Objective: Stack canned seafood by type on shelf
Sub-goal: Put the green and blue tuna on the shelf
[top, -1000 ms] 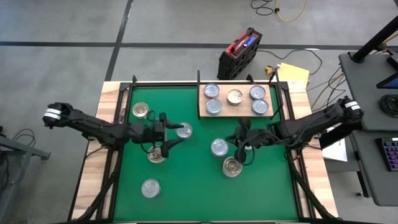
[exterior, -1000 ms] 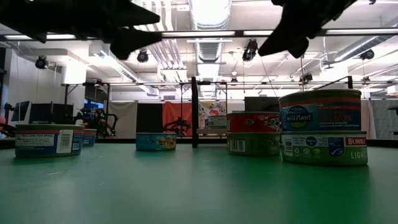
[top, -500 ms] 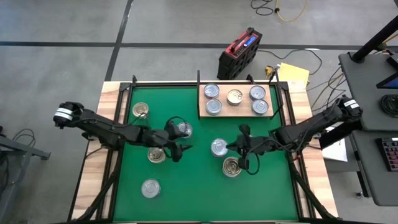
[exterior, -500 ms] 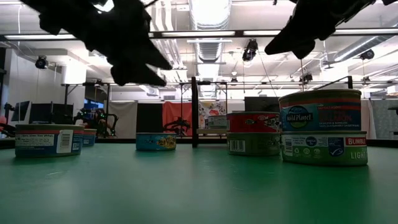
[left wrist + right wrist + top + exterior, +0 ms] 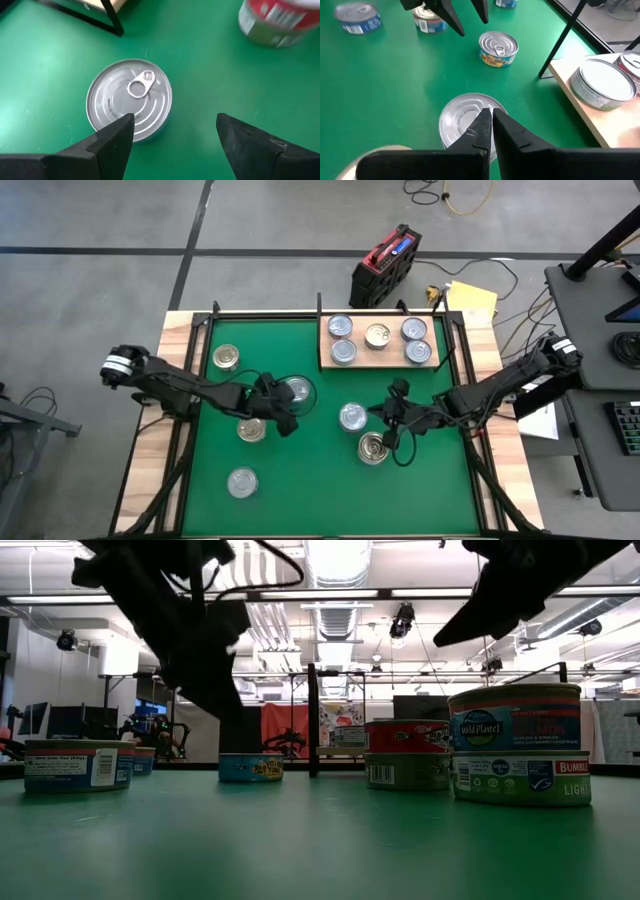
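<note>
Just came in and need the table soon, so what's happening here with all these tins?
A two-armed robot is sorting tins onto the wooden shelf, where five tins already sit. The left gripper hangs open above a silver-lidded can on the green mat, not yet gripping it. The right gripper is shut and holds nothing, hovering over another silver-lidded can mid-mat. Six cans lie directly on the mat.

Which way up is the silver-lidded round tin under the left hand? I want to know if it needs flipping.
Upright: the silver-lidded round tin rests flat on the green mat, pull-tab lid facing up, below the open left hand.
</note>
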`<state>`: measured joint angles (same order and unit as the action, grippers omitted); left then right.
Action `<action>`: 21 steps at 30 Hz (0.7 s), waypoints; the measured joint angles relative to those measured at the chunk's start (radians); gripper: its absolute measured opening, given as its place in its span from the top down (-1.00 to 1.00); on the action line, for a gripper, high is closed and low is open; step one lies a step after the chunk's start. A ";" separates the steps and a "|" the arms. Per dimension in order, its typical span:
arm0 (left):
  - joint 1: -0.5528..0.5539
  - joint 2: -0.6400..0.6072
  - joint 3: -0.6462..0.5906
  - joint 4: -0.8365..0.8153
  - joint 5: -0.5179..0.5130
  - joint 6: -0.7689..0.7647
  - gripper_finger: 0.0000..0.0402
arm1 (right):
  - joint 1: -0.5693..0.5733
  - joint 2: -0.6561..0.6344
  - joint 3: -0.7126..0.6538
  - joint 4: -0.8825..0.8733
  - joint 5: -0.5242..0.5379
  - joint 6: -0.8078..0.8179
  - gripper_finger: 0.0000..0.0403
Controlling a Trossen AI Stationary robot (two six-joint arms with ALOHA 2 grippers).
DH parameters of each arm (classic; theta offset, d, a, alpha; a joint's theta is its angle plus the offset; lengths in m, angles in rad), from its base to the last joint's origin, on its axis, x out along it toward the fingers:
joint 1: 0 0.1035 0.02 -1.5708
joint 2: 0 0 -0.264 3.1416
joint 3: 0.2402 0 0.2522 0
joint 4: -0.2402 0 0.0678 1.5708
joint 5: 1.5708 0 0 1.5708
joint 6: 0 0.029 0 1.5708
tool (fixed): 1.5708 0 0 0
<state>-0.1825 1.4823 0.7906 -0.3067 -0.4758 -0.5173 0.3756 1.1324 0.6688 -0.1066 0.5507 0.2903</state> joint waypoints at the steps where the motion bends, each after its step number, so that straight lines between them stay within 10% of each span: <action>1: 0.000 0.013 0.000 0.001 -0.008 0.007 -0.33 | 0.000 0.000 -0.004 -0.002 0.000 -0.002 0.95; 14: 0.027 0.043 0.000 0.023 -0.119 0.197 -0.24 | -0.003 0.000 -0.035 0.000 0.060 -0.028 0.95; 21: 0.089 0.054 -0.007 0.097 -0.017 0.208 0.28 | -0.003 0.000 -0.035 0.005 0.081 -0.046 0.95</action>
<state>-0.0934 1.5367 0.7839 -0.2095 -0.4929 -0.3094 0.3729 1.1324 0.6334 -0.1020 0.6315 0.2440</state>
